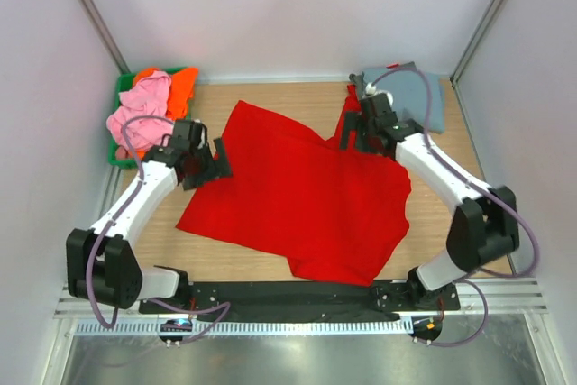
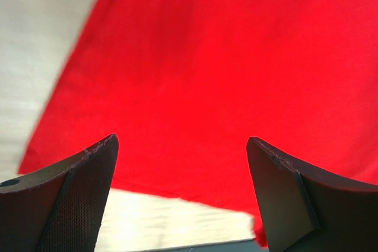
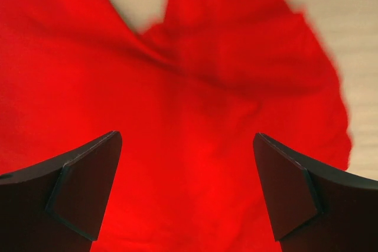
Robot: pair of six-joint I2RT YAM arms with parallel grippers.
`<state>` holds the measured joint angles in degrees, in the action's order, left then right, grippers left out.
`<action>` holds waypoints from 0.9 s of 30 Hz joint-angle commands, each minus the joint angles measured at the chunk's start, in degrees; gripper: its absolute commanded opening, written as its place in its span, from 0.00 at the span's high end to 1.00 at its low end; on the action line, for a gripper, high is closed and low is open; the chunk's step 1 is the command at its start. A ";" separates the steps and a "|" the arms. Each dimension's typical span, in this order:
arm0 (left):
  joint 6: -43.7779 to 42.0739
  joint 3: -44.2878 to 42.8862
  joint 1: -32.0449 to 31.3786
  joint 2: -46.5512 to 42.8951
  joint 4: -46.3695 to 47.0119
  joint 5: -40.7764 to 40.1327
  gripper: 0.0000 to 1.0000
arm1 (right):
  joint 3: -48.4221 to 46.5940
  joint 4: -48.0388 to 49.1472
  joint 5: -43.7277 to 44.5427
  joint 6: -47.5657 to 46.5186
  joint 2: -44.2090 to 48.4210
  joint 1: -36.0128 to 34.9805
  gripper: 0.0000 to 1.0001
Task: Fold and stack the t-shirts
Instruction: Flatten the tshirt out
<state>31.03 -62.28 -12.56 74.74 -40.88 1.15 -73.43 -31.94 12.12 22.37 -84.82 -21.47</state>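
The red t-shirt (image 1: 306,200) lies spread across the middle of the tabletop (image 1: 270,96). It is mostly flat, with a bunched ridge at its far right corner. Expect it to be light and limp. It will sag and drape from wherever you lift it, and it has no stiffness to carry a fold by itself. It should not be fragile, though a pinch could catch two layers where you wanted one.

Take it at the hem or a corner, not in the open middle, where the cloth would only pucker. Your left end effector (image 2: 183,146) hangs over the shirt's left edge with its jaws spread wide and nothing between them. Your right end effector (image 3: 188,140) is just as wide and empty above the rumpled far corner; smooth that corner before creasing.

The grey-blue t-shirt (image 1: 416,96) lies in the far right corner, just beyond the red one. The pink t-shirt (image 1: 140,110) and orange t-shirt (image 1: 180,87) are heaped in the green bin (image 1: 120,87) at the far left.
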 commanded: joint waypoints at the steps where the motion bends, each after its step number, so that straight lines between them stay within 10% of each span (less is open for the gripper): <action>1: 2.28 6.01 -0.36 -1.61 5.55 2.63 0.11 | 3.38 -0.49 -4.03 3.56 -2.88 0.03 0.00; 17: 4.82 8.22 -2.20 1.02 7.12 -2.45 0.14 | -19.46 -6.11 -1.91 -0.67 -26.96 -0.06 0.10; 27: 12.12 15.26 -12.31 7.44 12.67 -8.79 0.20 | -4.28 3.99 -6.41 4.17 -26.37 -4.27 0.16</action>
<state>40.14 -47.72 -23.70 81.76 -31.22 -4.05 -81.97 -31.44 7.07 24.45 -114.72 -23.49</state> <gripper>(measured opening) 0.802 0.847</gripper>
